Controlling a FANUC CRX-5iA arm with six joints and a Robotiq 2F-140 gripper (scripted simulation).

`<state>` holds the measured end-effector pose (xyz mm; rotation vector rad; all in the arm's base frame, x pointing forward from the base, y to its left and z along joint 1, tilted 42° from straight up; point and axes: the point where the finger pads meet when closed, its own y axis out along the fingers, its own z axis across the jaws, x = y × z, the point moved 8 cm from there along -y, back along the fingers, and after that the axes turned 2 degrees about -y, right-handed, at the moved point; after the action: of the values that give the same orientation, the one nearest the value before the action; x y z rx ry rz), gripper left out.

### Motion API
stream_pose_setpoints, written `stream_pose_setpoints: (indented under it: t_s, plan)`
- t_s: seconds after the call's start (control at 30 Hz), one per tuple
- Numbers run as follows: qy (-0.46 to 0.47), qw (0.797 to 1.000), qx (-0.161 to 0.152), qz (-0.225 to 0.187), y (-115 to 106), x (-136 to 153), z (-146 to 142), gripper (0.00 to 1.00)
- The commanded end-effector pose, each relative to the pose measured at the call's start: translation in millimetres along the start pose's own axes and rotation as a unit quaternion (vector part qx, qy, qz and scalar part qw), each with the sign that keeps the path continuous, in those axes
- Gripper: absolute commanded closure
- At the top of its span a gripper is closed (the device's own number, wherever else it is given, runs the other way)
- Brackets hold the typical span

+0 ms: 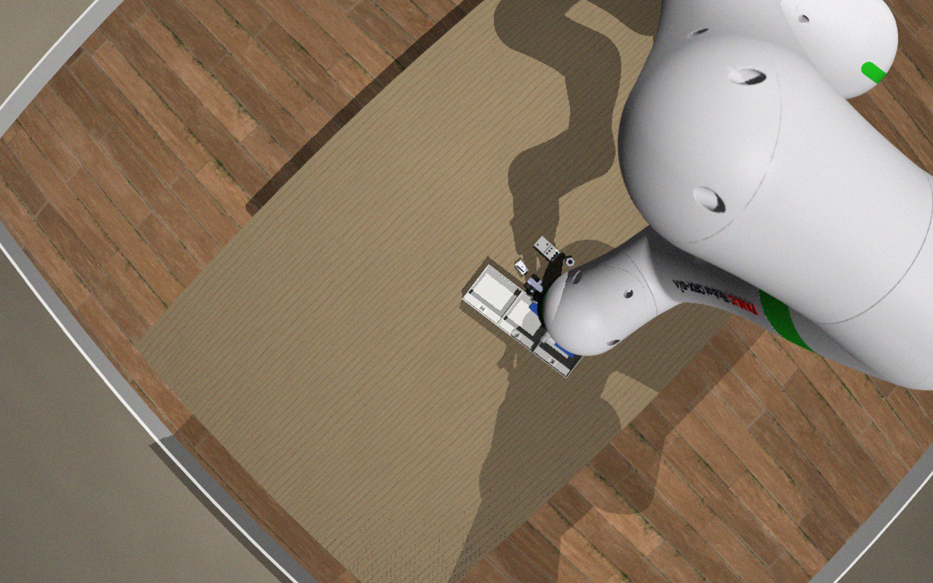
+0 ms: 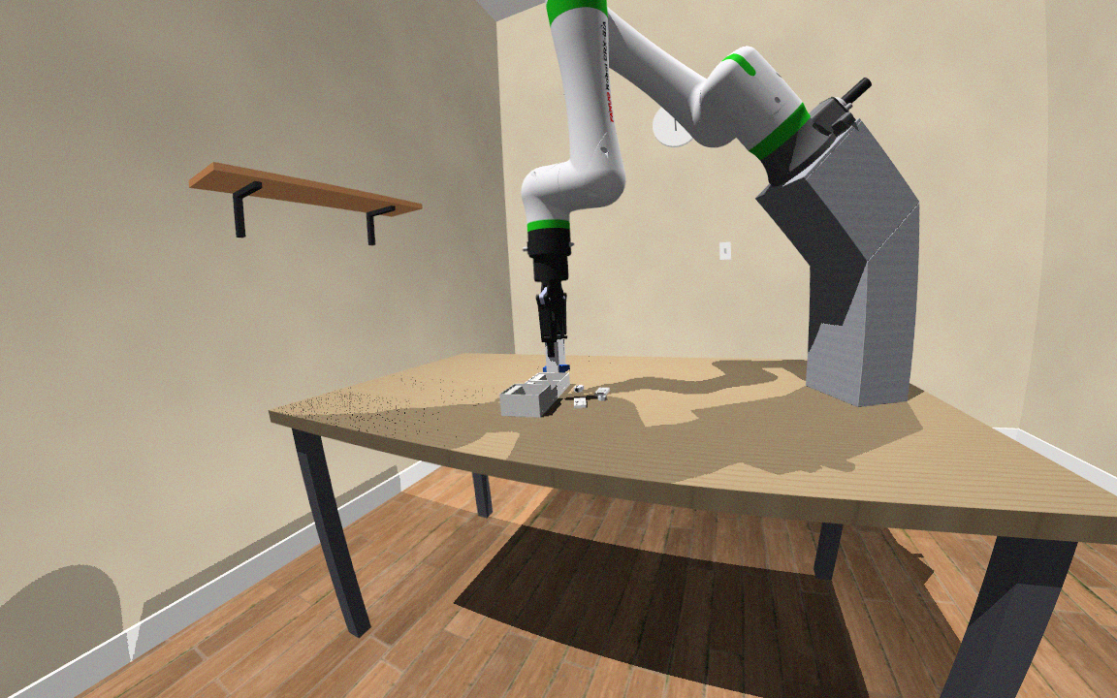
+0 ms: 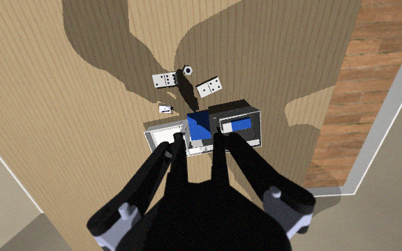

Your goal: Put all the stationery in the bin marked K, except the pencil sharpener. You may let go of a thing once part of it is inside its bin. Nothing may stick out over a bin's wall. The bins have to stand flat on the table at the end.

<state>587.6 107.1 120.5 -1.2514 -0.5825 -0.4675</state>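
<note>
My gripper [image 3: 199, 125] is shut on a blue block [image 3: 199, 125] and holds it just above a row of three small bins [image 3: 202, 140]. In the wrist view the block hangs over the middle bin, near the wall of the right-hand dark bin [image 3: 237, 127]. That dark bin holds a blue and white item [image 3: 239, 124]. The left bin [image 3: 164, 137] looks empty. I cannot read the bin letters. In the exterior view the gripper [image 2: 556, 360] points straight down over the bins [image 2: 532, 395]. In the top view the arm hides part of the row [image 1: 517, 312].
Two white dominoes [image 3: 164, 80] [image 3: 209, 86], a small hex nut [image 3: 187, 70] and a small white piece [image 3: 165, 109] lie on the table just beyond the bins. The table's edge runs to the right of the bins. The robot's grey base [image 2: 857, 277] stands at the far right.
</note>
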Motion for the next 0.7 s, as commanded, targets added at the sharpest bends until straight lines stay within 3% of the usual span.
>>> stream_pose_setpoints:
  t_s: [0.0, 0.43, 0.67]
  plan:
    - [-0.025, 1.0, -0.001, 0.001, 0, 5, 12, 0.79]
    - [-0.038, 0.999, -0.001, 0.001, 1, 35, 86, 0.79]
    - [-0.038, 0.999, -0.001, 0.001, 1, 35, 87, 0.79]
